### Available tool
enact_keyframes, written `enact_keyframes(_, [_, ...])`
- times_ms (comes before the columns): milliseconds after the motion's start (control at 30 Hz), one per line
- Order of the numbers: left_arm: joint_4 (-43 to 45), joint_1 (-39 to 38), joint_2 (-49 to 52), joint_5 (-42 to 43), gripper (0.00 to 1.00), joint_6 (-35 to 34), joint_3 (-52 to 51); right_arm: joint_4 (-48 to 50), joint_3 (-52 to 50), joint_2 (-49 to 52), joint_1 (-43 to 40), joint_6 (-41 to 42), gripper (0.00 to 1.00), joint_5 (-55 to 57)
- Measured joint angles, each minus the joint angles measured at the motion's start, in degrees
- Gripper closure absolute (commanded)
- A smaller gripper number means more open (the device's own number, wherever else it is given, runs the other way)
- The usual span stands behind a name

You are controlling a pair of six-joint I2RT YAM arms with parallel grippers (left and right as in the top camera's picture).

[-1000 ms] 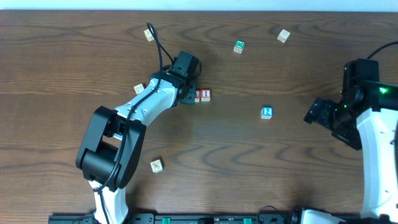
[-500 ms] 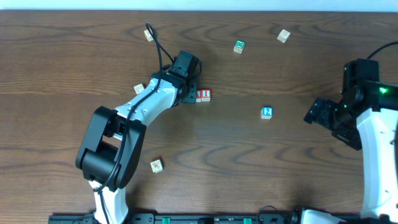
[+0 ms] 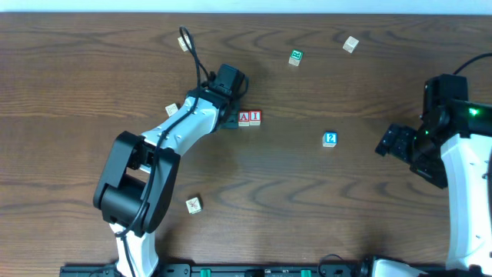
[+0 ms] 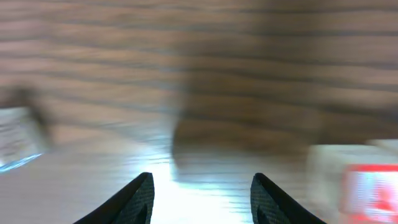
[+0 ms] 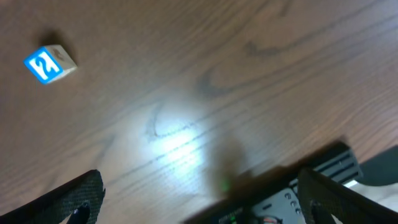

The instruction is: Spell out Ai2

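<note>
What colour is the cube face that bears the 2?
Blue, with a white digit; the cube shows best in the right wrist view.

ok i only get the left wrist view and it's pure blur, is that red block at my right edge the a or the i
Observer: The A. Overhead it is the block nearest the left hand.
Operator: is the i next to it yet
Observer: Yes, the I sits against the A's far side, touching it.
Operator: and the 2
Observer: The 2 stands alone further right, towards the open right hand.
</note>
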Motion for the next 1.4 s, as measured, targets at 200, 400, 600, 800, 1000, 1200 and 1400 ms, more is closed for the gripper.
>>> enact_keyframes(200, [-7.3,6.1,-0.8,-3.8,0.51,0.4,0.1,0.3,0.0,0.0,5.2,0.0,0.01,0.1])
enact_keyframes(400, [-8.1,10.0,-16.6,-0.5,0.42,3.5,0.2,7.7,-4.9,0.0,18.9,1.4,0.01,2.6])
enact_keyframes(600, [-13.5,9.4,-28.2,3.4,0.27,6.4,0.8,16.1,-12.9,4.8,20.7,3.3,0.07,1.0])
enact_keyframes(800, [-17.9,9.3,-32.7,7.2,0.05,7.4,0.8,23.8,-12.9,13.3,20.7,1.5,0.08,-0.3])
enact_keyframes(1000, [-19.7,9.2,-33.2,9.3,0.05,7.8,0.8,25.6,-12.8,16.4,20.7,-0.4,0.06,-1.3])
enact_keyframes(1200, [-19.6,9.2,-33.2,12.1,0.05,7.8,0.8,26.7,-8.2,18.3,20.3,-2.4,0.05,-1.6])
enact_keyframes(1400, [-19.6,9.2,-33.2,12.9,0.05,7.8,0.8,25.5,-1.8,26.0,20.1,-3.8,0.06,-1.7])
